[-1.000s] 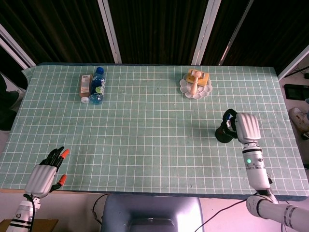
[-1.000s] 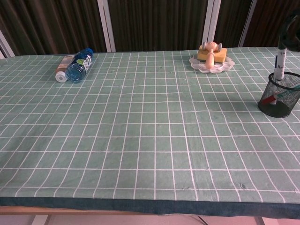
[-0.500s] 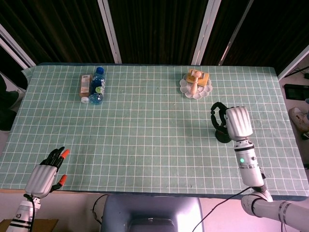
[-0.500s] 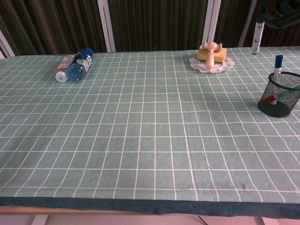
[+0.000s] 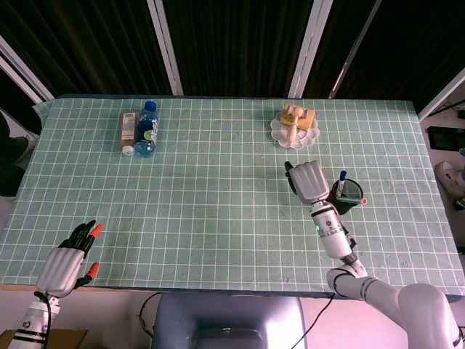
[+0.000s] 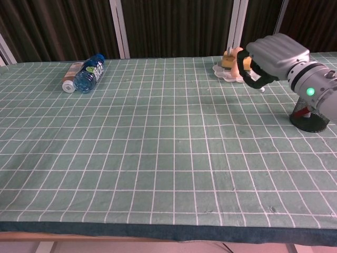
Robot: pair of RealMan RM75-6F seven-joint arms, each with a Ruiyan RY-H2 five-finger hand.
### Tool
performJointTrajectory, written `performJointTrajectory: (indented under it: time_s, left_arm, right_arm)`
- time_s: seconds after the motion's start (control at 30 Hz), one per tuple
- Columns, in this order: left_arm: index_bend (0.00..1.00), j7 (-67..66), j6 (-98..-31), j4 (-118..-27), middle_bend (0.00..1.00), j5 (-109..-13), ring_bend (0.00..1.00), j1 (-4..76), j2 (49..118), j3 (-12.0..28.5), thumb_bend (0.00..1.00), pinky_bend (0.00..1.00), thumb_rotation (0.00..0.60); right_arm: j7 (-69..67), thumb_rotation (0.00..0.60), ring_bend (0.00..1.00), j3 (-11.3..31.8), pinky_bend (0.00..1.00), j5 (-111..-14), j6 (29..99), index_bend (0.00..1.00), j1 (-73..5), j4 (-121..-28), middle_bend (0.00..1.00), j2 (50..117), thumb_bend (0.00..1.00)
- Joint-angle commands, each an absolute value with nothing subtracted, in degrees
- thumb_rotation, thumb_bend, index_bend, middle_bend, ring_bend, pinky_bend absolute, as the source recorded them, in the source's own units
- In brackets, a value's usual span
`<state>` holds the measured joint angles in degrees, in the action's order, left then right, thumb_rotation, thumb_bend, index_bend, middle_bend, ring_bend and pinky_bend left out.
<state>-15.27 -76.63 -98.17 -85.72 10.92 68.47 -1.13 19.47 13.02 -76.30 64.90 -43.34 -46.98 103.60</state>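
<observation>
Right hand (image 5: 310, 180) hangs over the counter (image 5: 218, 189), just left of the black mesh pen holder (image 5: 347, 198), fingers curled around a white marker whose tip pokes out below the hand (image 6: 261, 89). Blue and red pens stand in the holder. Beyond it, a white plate (image 5: 294, 134) carries wooden pieces. Left hand (image 5: 67, 263) rests at the near left edge, fingers apart, holding nothing. Far left, a water bottle (image 5: 147, 129) lies beside a small brown bottle (image 5: 128, 131).
</observation>
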Motion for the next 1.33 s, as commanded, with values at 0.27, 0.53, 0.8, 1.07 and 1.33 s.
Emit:
performJointTrajectory:
  time_s: [0.27,0.53,0.8,1.07,1.33]
  left_arm:
    - [0.08,-14.8,-76.6,-98.0,0.0,-85.6,0.05,10.9,68.3,-1.1,0.39,0.35,0.6]
    - [0.08,-15.5,-76.3,-98.0,0.0,-85.5,0.05,11.0,68.5,-1.2,0.39,0.35,0.6]
    - [0.08,-16.1,-76.4,-97.8,0.0,-85.3,0.05,11.0,68.8,-1.1,0.39,0.35,0.6]
    - [0.08,-17.8,-77.3,-97.9,0.0,-86.6,0.05,10.7,69.4,-1.5,0.39,0.35,0.6]
    - [0.07,-17.3,-78.4,-97.6,0.0,-86.8,0.04,10.3,69.5,-1.3,0.39,0.35,0.6]
  right_arm:
    - [14.9,0.6,1.0,11.1,1.0,-77.5,60.4,0.4,-45.2,-39.8,1.0,108.8,0.51]
    - [11.2,0.6,0.98,12.1,0.96,-76.8,65.7,0.0,-38.9,-60.6,0.99,95.6,0.15]
    - [1.1,0.6,0.54,10.4,0.59,-80.0,78.6,0.16,-28.4,-80.6,0.57,83.1,0.14]
    - [-0.4,0.6,0.07,1.5,0.21,-78.6,92.3,0.11,-9.9,-97.3,0.15,71.5,0.14]
    - [4.9,0.6,0.0,0.8,0.21,-78.7,87.1,0.01,-10.4,-99.6,0.04,70.3,0.14]
